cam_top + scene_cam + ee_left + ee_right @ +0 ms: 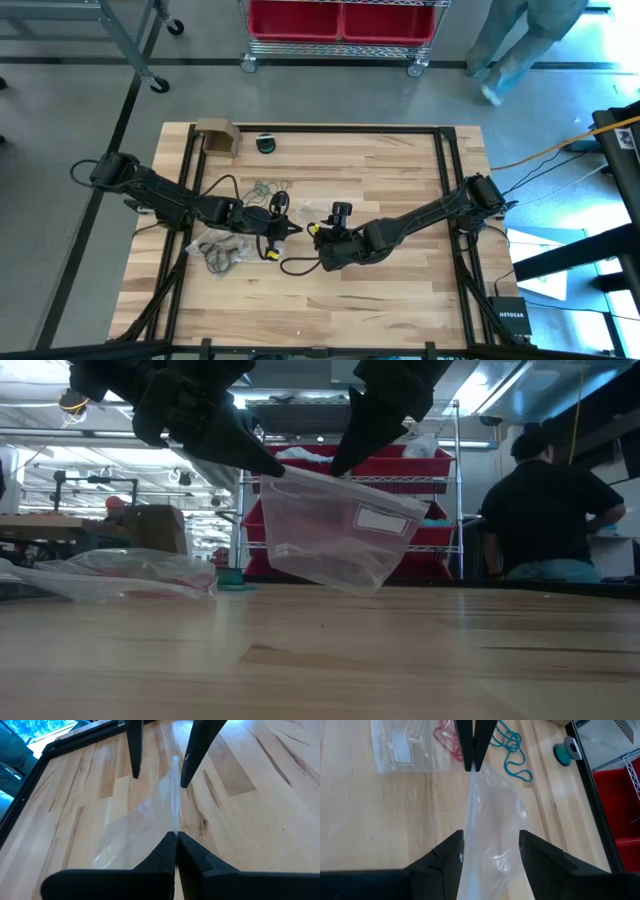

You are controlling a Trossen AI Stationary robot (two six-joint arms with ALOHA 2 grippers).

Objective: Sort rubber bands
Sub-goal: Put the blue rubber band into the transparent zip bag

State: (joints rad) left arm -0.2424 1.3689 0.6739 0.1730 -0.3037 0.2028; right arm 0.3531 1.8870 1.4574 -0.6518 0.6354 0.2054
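Pale wood planks make up the counter (400, 290), bare along its near edge. Just past that, above the middle, both arms hold a clear zip bag (340, 530) off the wood. The left gripper (176, 837) has its fingers pinched tight on one edge of the bag's mouth. The right gripper (490, 850) has its fingers spread apart either side of the film; in the low view one fingertip seems to touch the top edge, but whether it grips I cannot tell.

Beyond the bag lies a second clear bag (407, 745), flat, with red rubber bands (449, 740) at or under it and teal rubber bands (512, 752) loose beside it. That second bag lies by the left arm. Farther off stand a small spool (568, 749), a cardboard box (216, 136) and red bins (420, 465), with a person (545, 510) behind.

These bands should be very light, limp and tangly. A pinch low through a whole clump looks better than chasing one strand. Clear film is slippery and collapses easily.
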